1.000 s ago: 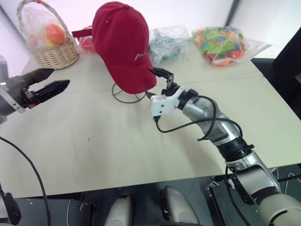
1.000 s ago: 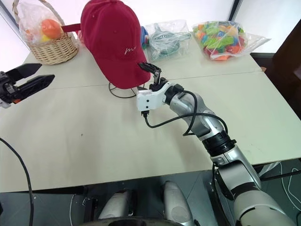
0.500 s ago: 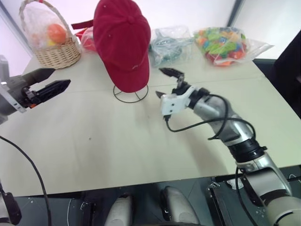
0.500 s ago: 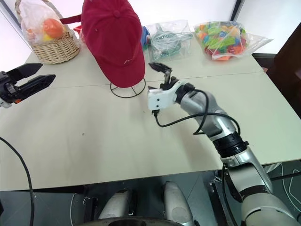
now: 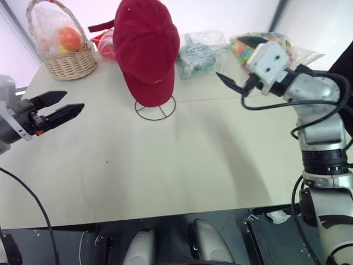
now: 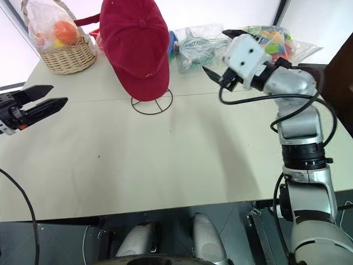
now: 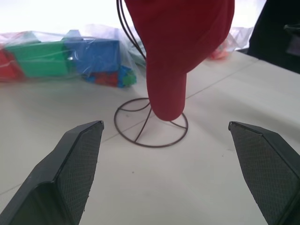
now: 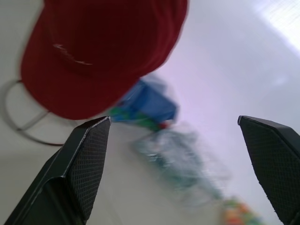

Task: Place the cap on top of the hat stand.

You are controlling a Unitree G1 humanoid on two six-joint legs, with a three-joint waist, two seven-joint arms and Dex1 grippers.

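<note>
The dark red cap (image 5: 146, 49) sits over the head of the wire hat stand, its brim hanging down toward me. The stand's round loop base (image 5: 155, 107) rests on the table below it. My right gripper (image 5: 229, 57) is raised to the right of the cap, well clear of it, open and holding nothing. My left gripper (image 5: 74, 100) hovers over the table's left side, open and pointing at the stand. The left wrist view shows the brim (image 7: 166, 93) above the loop base (image 7: 151, 140). The right wrist view looks at the cap (image 8: 103, 51) between its wide fingers (image 8: 86, 164).
At the table's (image 5: 165, 165) far left stands a wicker basket (image 5: 63, 55) with bagged fruit. A clear plastic bag (image 5: 201, 49) lies behind the stand and a bag of coloured toys (image 6: 276, 38) at the far right. Bagged blue and green blocks (image 7: 70, 56) lie beyond the stand.
My right gripper drew back from the cap's brim, rising and swinging right while rolling. The cap turned on the stand to hang brim-down toward me. The left gripper moved slightly, sinking a little.
</note>
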